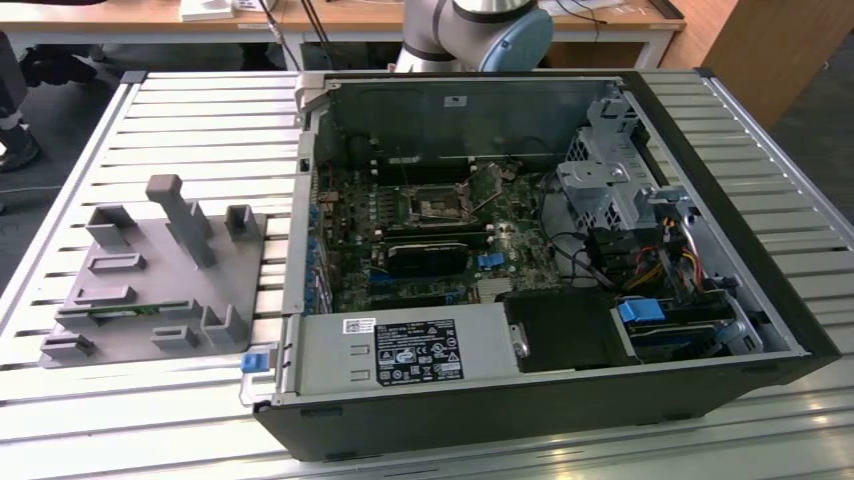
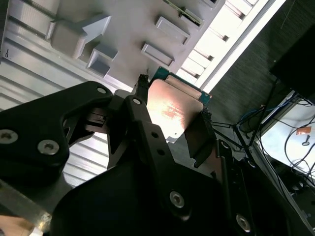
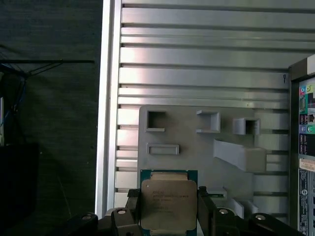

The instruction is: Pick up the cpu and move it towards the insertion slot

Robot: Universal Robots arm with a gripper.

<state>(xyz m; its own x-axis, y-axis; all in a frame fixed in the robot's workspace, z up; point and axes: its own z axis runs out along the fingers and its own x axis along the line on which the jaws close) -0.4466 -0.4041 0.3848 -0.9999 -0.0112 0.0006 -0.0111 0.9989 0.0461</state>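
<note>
The end effector (image 3: 168, 210) is clamped on the cpu (image 3: 168, 199), a flat square chip with a silvery, faintly printed face and a green rim. It is held over the grey fixture plate (image 3: 187, 132). In the exterior view, the insertion slot (image 1: 438, 206) sits inside the computer case (image 1: 400, 430), at three o'clock from that plate.

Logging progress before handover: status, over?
Copy: gripper shut on cpu. Held above grey fixture plate. Nothing seen over insertion slot.
</note>
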